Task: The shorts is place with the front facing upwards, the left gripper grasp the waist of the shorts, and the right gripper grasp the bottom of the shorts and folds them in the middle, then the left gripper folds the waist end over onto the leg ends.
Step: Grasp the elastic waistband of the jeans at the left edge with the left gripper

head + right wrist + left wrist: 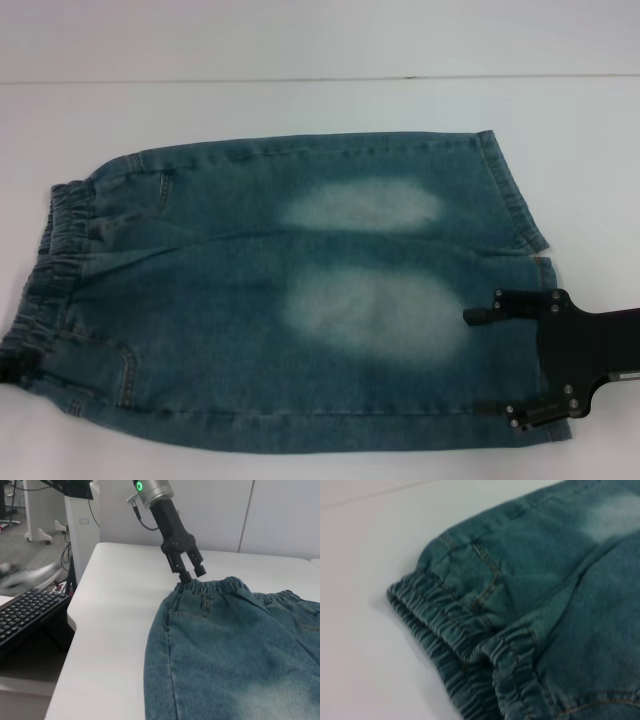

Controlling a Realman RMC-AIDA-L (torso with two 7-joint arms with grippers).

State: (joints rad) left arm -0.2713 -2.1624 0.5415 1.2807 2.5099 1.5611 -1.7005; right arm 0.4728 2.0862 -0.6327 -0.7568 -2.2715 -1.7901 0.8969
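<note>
I have the shorts flat on the surface. My left gripper hovers open over the waist; my right gripper hovers spread-fingered over the bottom of the shorts, holding nothing, ready for folding.

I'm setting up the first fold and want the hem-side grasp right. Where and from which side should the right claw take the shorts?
Grip the stitched hem of the near leg of the shorts, coming in from the robot's right. The hems lie flat there, and the right claw already straddles that leg, open.
</note>
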